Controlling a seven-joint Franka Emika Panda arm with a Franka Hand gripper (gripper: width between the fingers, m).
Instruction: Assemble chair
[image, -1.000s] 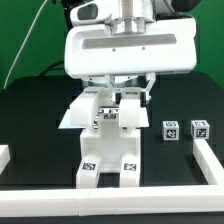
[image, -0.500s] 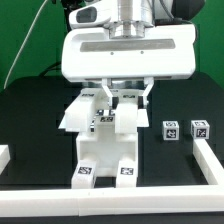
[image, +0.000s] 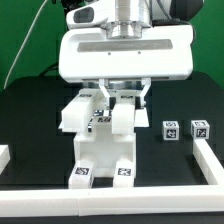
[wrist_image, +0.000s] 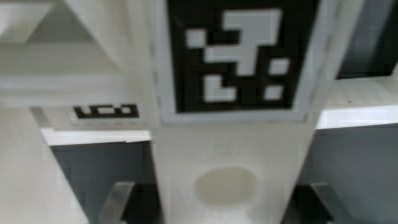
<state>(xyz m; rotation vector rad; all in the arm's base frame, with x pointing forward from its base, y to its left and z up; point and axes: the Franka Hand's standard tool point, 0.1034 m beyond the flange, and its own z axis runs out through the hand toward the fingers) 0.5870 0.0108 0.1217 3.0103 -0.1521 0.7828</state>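
Gripper (image: 119, 104) hangs at scene centre, pinching the upper part of the chair (image: 100, 150). In the wrist view, fingers (wrist_image: 121, 200) sit tight on both sides of a tagged white upright (wrist_image: 231, 150). Chair is mid black table (image: 30, 120), tagged ends toward near edge; can't tell if it's touching the table. To the exterior view's right, apart from chair: inner tagged block (image: 171, 131), outer tagged block (image: 200, 129), then border rail (image: 208, 160).
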